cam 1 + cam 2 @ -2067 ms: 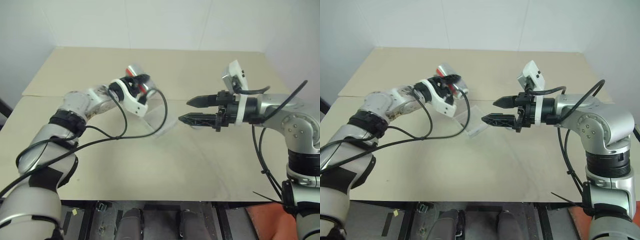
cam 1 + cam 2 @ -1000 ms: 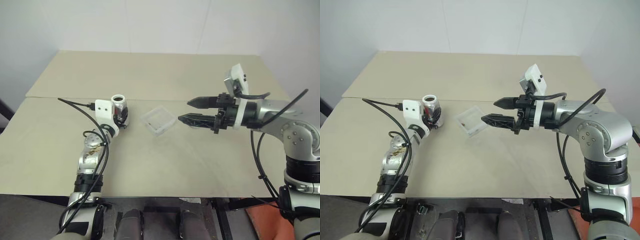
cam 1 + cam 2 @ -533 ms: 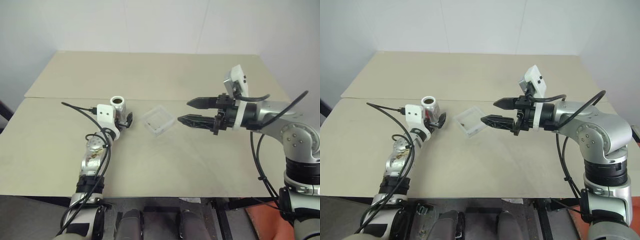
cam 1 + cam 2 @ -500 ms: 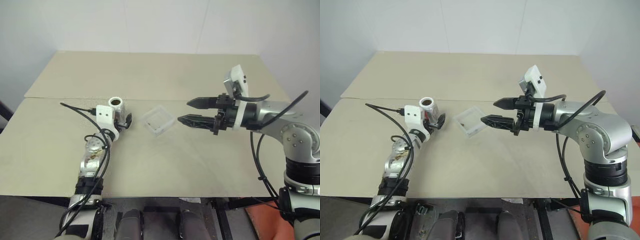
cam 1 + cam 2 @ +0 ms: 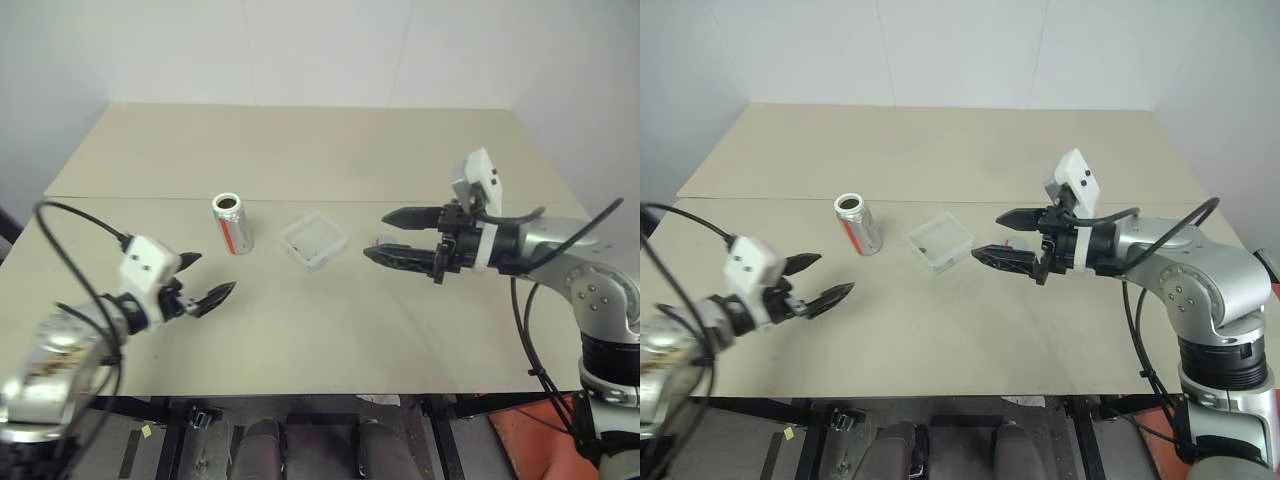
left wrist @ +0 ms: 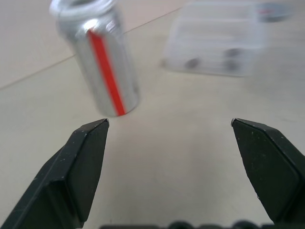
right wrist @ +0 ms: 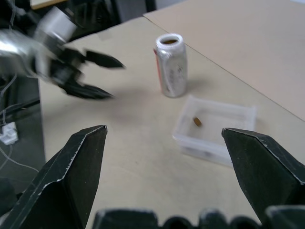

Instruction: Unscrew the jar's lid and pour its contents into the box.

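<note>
Standing upright and lidless on the worktop (image 5: 330,330), the jar (image 5: 231,222) sits just beside the box (image 5: 313,240), which holds small brown pieces. The left tool (image 5: 203,285) hangs released, near the jar but apart; the right tool (image 5: 398,236) hovers released beside the box. Judged step: retreat. Arms should clear both items without brushing the jar.
</note>
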Robot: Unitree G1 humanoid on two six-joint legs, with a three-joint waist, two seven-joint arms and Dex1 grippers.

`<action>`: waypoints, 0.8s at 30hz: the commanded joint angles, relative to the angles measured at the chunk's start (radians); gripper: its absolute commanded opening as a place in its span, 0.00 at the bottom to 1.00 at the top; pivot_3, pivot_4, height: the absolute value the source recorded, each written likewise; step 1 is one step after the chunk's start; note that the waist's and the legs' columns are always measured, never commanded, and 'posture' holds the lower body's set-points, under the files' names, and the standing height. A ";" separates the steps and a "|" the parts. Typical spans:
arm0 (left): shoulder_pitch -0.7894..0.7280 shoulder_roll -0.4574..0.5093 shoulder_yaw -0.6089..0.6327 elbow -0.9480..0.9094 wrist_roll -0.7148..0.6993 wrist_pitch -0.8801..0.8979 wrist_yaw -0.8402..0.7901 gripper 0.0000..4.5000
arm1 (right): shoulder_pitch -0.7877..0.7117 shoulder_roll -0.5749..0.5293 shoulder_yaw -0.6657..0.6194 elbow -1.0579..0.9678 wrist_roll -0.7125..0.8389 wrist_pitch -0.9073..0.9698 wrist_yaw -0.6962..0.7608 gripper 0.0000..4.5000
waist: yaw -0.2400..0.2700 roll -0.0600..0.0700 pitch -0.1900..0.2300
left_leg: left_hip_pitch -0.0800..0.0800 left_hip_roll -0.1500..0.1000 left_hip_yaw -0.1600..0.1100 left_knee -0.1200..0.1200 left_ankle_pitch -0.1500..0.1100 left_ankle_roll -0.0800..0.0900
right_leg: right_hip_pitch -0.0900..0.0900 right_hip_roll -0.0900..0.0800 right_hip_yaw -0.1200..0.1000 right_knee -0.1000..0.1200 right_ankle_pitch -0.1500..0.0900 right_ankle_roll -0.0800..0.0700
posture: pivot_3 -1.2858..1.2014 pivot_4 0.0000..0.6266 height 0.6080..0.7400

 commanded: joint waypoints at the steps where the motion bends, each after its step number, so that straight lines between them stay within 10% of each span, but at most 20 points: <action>1: -0.056 0.107 0.133 0.011 -0.183 0.017 -0.206 0.99 | 0.020 -0.043 0.005 -0.016 -0.055 -0.105 0.061 1.00 | 0.000 0.000 0.000 | 0.000 0.000 0.000 0.000 0.000 0.000 | 0.000 0.000 0.000 0.000 0.000 0.000 | 0.52 0.24 1.00; 8: -0.062 0.272 0.187 0.105 -0.224 -0.046 -0.477 0.99 | 0.023 -0.070 0.009 0.004 -0.091 -0.168 0.118 1.00 | -0.005 0.000 0.000 | 0.002 0.000 0.007 -0.003 0.000 0.000 | 0.000 0.001 0.001 -0.002 -0.001 -0.001 | 0.52 0.24 1.00; 24: -0.148 0.226 0.086 0.126 -0.230 -0.061 -0.456 0.99 | 0.044 -0.105 -0.033 -0.050 -0.075 -0.150 0.103 1.00 | -0.001 0.000 0.000 | 0.001 0.000 0.008 -0.008 0.000 0.000 | -0.001 0.001 0.001 -0.006 -0.001 -0.001 | 0.52 0.24 1.00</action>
